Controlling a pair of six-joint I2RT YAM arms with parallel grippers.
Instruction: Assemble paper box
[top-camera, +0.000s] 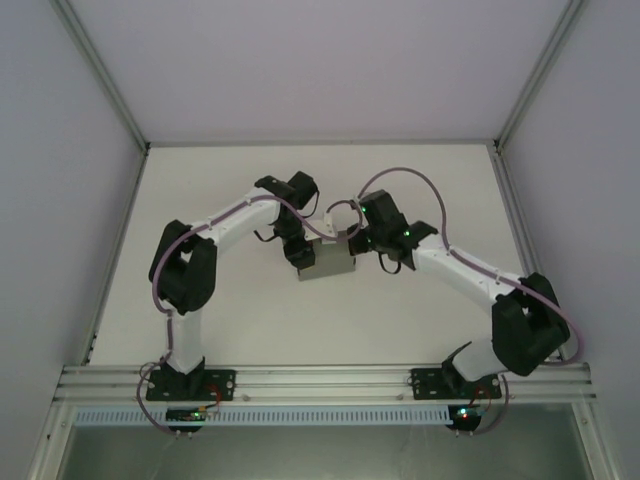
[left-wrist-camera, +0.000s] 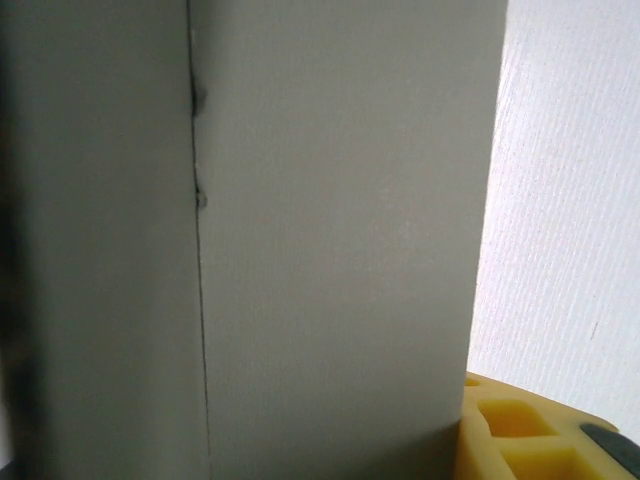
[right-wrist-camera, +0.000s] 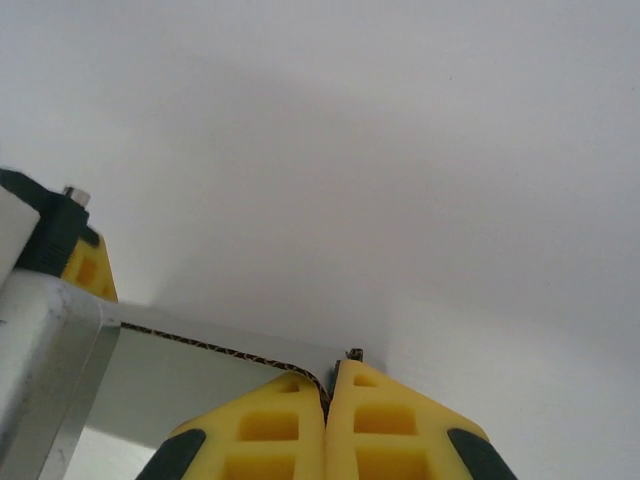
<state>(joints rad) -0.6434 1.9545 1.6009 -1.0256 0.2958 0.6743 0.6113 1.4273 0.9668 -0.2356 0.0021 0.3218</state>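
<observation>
Left gripper (top-camera: 300, 252), mid-table: jaws appear clamped across the small, plain grey matte cardboard paper box (top-camera: 330, 262), whose wall lies flush against one yellow finger (left-wrist-camera: 510, 430). The box sits between both grippers at the middle of the white table (top-camera: 200, 300). Right gripper (right-wrist-camera: 328, 375), just right of it: jaws pinched closed on a thin wall edge. Best done with a steady left hold and a gentle right-hand fold along the crease.

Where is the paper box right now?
Top view: the paper box is at the table centre, between the left gripper at its left end and the right gripper pinching its right edge.
</observation>
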